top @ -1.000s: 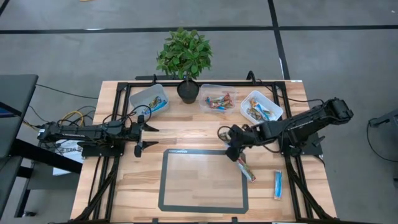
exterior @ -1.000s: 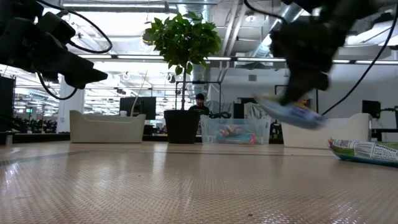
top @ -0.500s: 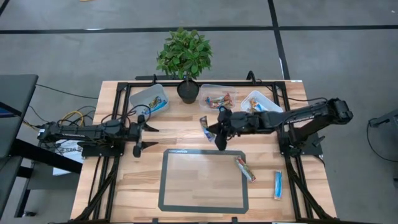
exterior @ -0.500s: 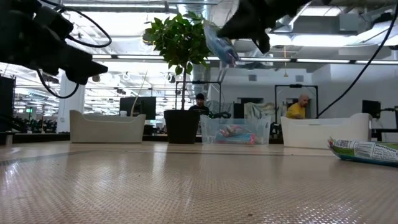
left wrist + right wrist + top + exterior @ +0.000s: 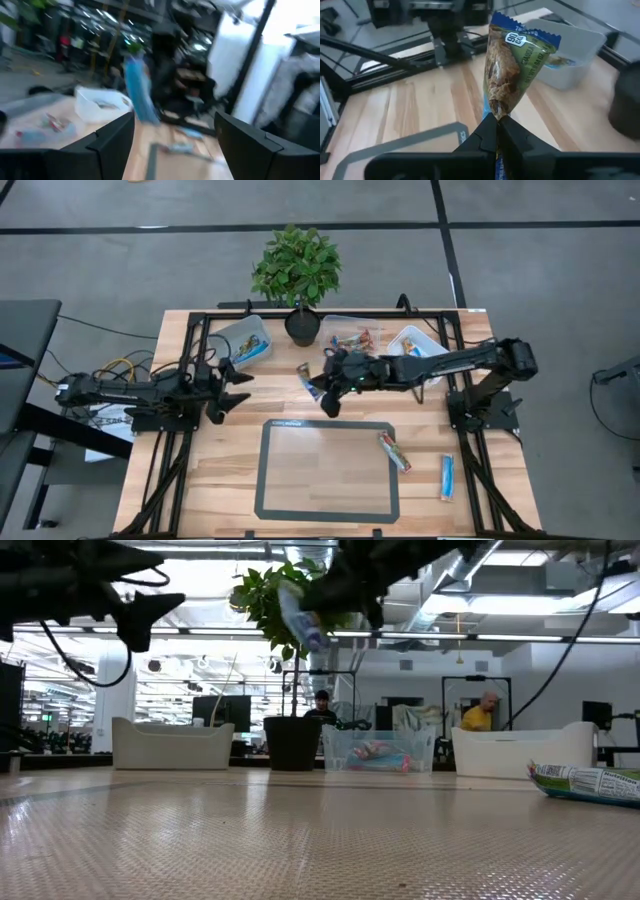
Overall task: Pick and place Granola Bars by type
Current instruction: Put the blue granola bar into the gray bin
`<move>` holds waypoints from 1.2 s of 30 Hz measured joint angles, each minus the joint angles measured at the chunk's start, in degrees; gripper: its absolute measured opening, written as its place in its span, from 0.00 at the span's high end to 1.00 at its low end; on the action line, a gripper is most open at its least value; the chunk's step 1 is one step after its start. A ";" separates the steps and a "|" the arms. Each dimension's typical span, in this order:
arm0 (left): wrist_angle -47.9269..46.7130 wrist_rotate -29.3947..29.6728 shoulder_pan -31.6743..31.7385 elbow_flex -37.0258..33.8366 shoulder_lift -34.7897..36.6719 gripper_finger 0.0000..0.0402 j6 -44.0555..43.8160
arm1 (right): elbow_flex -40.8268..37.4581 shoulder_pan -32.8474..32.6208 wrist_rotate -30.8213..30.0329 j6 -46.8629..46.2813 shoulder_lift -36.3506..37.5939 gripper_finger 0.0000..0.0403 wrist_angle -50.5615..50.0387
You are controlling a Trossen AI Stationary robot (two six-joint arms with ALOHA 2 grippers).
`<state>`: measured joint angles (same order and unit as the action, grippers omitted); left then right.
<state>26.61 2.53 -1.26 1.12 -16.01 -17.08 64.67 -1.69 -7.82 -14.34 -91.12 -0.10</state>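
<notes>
My right gripper (image 5: 322,386) hovers over the table's middle, past the mat's far edge, shut on a blue-and-white granola bar (image 5: 310,383). The low view shows that bar (image 5: 300,616) high above the table, and the right wrist view shows it (image 5: 519,60) ahead of the fingers. My left gripper (image 5: 241,386) hangs open at the table's left, a short way from the bar, which its wrist view shows (image 5: 138,92) between its spread fingers. A multicoloured bar (image 5: 394,451) lies on the mat's right edge. Another blue bar (image 5: 447,476) lies flat on the wood. My right gripper pinches the bar around its middle between its two fingertips (image 5: 482,131). The fingers reach out level toward the table's left. The bar sticks out beyond them, lifted clear of the table and tilted in the low view.
Three clear tubs stand along the far edge: a left one (image 5: 241,340) with blue bars, a middle one (image 5: 350,338) with multicoloured bars, a right one (image 5: 420,350). A potted plant (image 5: 297,275) stands between them. The black-framed mat (image 5: 325,470) lies near the front.
My right gripper has carried the blue bar up from low beside the mat's right edge and toward the table's left, staying shut on it. My left gripper has risen slightly and turned about its wrist.
</notes>
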 joint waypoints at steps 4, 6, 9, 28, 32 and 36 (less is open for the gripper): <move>5.04 3.30 0.31 1.01 -5.03 0.33 -0.46 | 5.29 -0.04 0.34 4.20 -5.53 1.00 -0.51; 4.97 3.99 0.35 2.43 -7.97 0.33 -1.39 | 8.68 -0.04 0.36 6.12 -7.98 1.00 0.35; 5.01 4.35 0.35 5.51 -12.78 0.33 -1.59 | 13.27 -0.02 0.24 8.73 -11.18 1.00 0.87; 7.88 9.74 0.48 13.36 -23.87 0.33 4.14 | 23.29 -0.12 3.91 14.85 -17.08 1.00 2.15; 7.90 10.31 0.48 13.36 -23.87 0.35 4.44 | 23.29 -0.13 4.03 14.85 -17.08 1.00 2.49; 7.94 10.30 0.48 13.36 -23.87 0.44 4.46 | 23.29 -0.09 4.00 14.85 -17.08 1.00 2.73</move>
<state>34.54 12.84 -0.78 14.48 -39.88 -12.62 87.96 -1.78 -3.83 0.51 -108.20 2.63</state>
